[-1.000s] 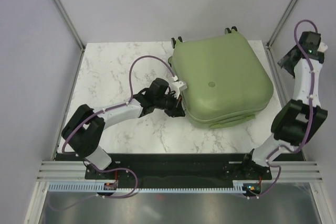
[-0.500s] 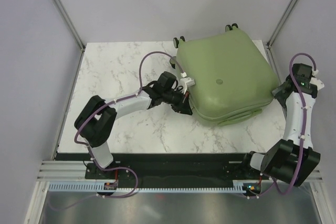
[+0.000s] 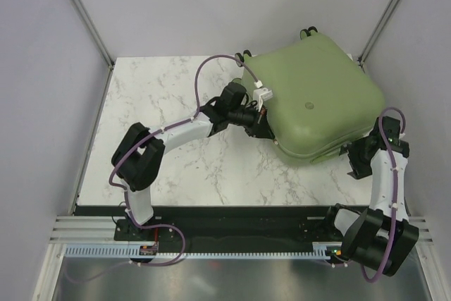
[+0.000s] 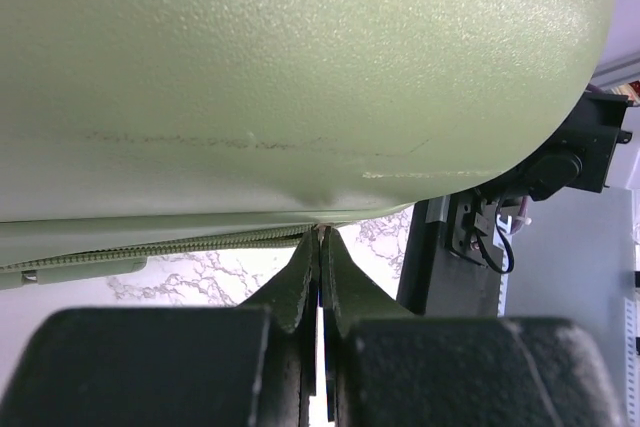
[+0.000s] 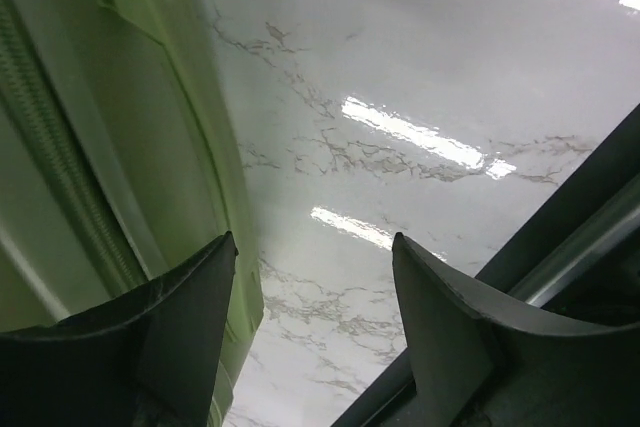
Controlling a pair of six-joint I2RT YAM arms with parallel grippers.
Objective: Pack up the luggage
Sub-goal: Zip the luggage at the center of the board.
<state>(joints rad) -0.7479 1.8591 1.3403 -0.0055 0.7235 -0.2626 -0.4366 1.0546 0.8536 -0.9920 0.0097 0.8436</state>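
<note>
The marble table carries the sage-green luggage, closed and lying flat toward its 1 o'clock corner. The left arm stretches from its base toward 1 o'clock with the elbow bent, and the left gripper meets the case's 9 o'clock side. Only the left wrist view shows its fingers pressed together, tips at the zipper line. The right arm folds up at 4 o'clock, with the right gripper beside the case's 5 o'clock edge. Its wrist view shows the jaws spread wide, holding nothing, with marble between them.
</note>
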